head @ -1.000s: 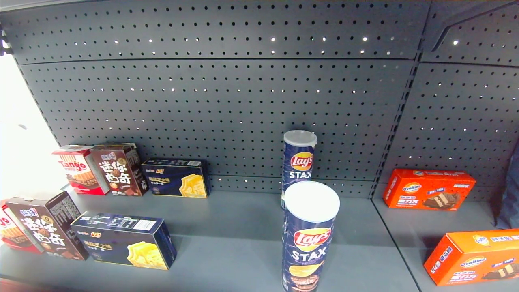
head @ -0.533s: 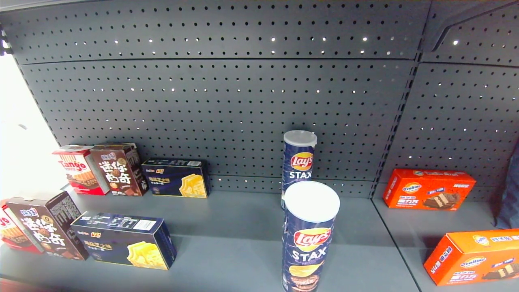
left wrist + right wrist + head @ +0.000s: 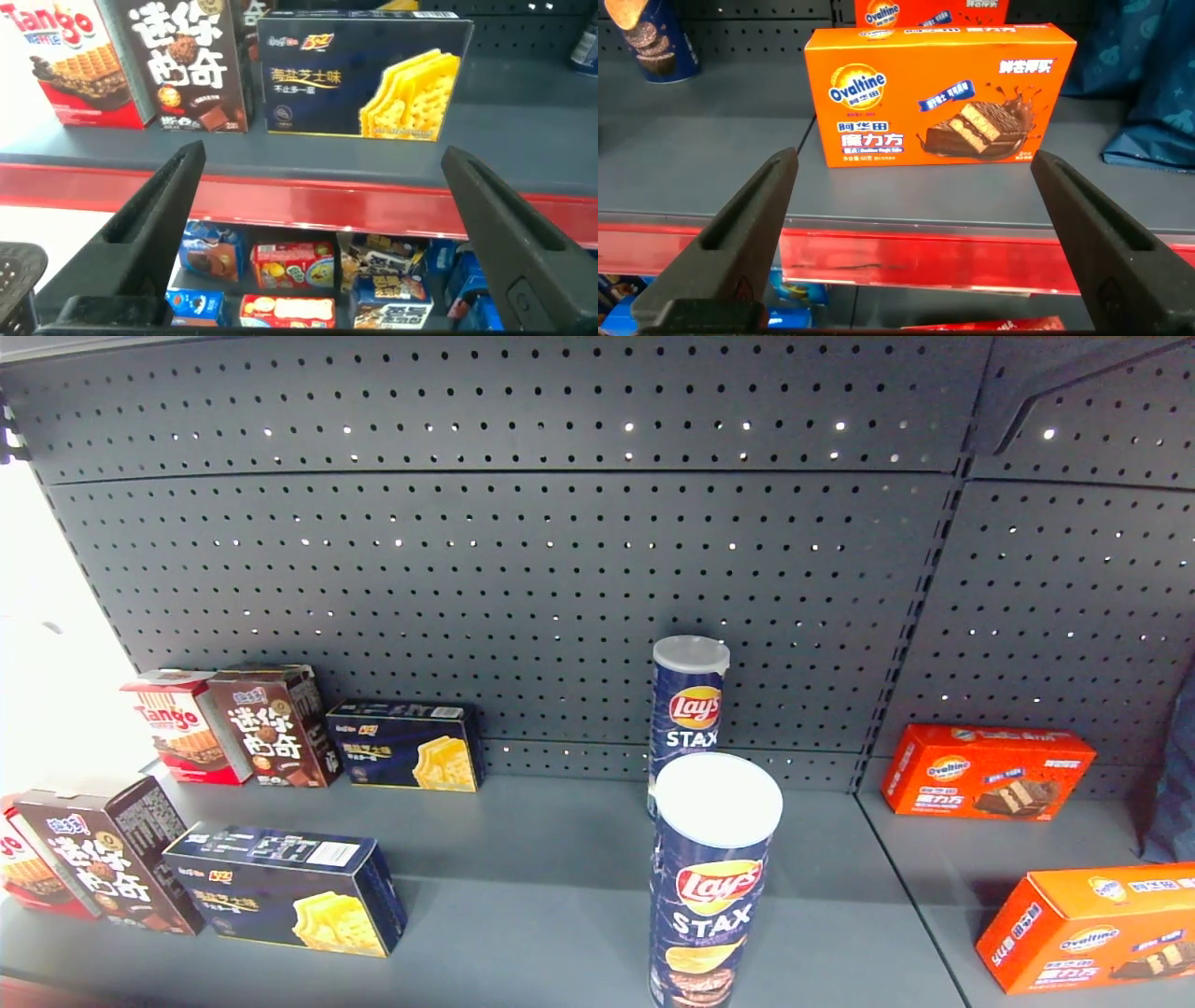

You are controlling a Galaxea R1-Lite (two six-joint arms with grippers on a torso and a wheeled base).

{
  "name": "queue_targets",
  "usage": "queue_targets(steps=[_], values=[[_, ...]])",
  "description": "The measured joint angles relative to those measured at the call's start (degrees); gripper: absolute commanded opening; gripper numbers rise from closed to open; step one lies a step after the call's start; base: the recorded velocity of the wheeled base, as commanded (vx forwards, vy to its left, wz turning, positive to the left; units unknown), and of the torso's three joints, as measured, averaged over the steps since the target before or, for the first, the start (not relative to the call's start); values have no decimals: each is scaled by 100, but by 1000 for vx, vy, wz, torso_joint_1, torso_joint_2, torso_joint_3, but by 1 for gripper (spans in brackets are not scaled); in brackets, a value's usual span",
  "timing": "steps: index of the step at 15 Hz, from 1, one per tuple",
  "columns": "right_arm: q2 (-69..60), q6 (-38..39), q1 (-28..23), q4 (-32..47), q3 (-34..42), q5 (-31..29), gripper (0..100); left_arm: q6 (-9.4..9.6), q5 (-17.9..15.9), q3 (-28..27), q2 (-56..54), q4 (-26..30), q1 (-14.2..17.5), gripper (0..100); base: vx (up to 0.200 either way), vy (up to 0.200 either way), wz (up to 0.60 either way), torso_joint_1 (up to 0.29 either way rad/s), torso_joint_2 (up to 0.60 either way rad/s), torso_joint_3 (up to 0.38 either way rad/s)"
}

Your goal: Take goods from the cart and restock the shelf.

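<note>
A: Well, starting from the left: how does the left gripper (image 3: pixel 322 163) stand?

B: Its jaws are spread wide with nothing between them. It faces the front of the shelf (image 3: pixel 560 859), about level with the red edge strip (image 3: pixel 308 201). Straight ahead, beyond the strip, stands the navy cracker box (image 3: pixel 364 79), with its long axis running across the gripper's opening. The brown biscuit box (image 3: pixel 187 61) and the red wafer box (image 3: pixel 70 61) stand beside it.

A: And the goods to fetch?

B: Under the strip lie small packs (image 3: pixel 290 280), lower than the gripper. I cannot tell whether they sit on a lower shelf or in the cart. A bit of black mesh (image 3: pixel 14 275) at the edge may be the cart.

A: What is in the middle of the shelf?

B: 2 crisp cans stand upright in line, the back can (image 3: pixel 689 700) and the front can (image 3: pixel 714 877). There is bare shelf floor to their left.

A: And the right gripper (image 3: pixel 915 161)?

B: It is also wide open and empty. It faces the orange box (image 3: pixel 938 93), whose long axis lies across the jaws, along the shelf front.

A: So which arm goes?

B: My guess is the left, since it is nearer the mesh. It would have to drop and turn away from the shelf first.
</note>
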Motion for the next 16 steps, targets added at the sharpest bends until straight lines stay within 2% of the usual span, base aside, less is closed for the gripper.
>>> queue_targets(steps=[15, 16], values=[[0, 0, -2, 0, 0, 0, 100, -30, 35, 0, -6, -11, -5, 100, 0, 0, 0, 0, 0, 0], [0, 0, 0, 0, 0, 0, 100, -30, 33, 0, -6, -11, -5, 100, -200, 0, 0, 2, 2, -2]])
